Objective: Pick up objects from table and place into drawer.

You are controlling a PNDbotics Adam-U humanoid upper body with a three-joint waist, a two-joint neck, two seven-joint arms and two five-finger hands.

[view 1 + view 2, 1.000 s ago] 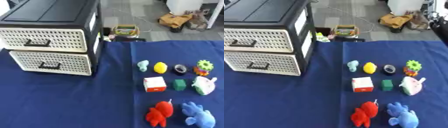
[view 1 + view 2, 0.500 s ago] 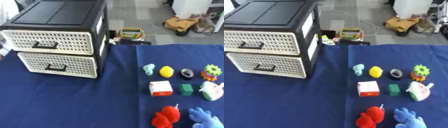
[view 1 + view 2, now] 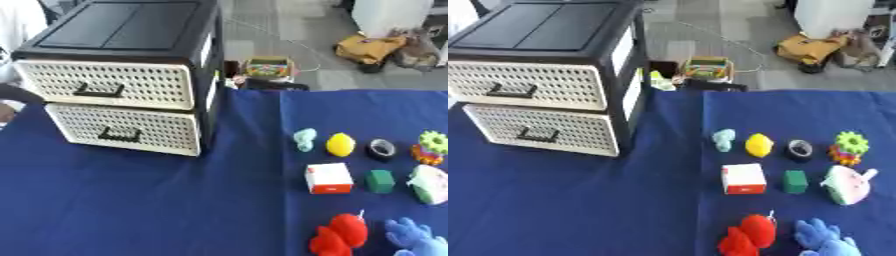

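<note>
Toys sit in neat rows on the right of the blue cloth [image 3: 579, 210], probably laid out for easy picking: teal toy [image 3: 724, 139], lemon [image 3: 759, 145], box [image 3: 743, 178], cube [image 3: 795, 181], red toy [image 3: 748, 235], blue toy [image 3: 824, 239]; all well apart from the drawer unit [image 3: 627, 55] at far left; top drawer [image 3: 527, 85] and bottom drawer [image 3: 540, 129] both look closed, so one likely needs pulling first; neither hand clearly shows, so can't tell open or clenched; dark shape [image 3: 12, 95] at the left edge, can't make it out

left arm [image 3: 17, 93]: dark curved part at view's left edge | hand pose: unreadable
</note>
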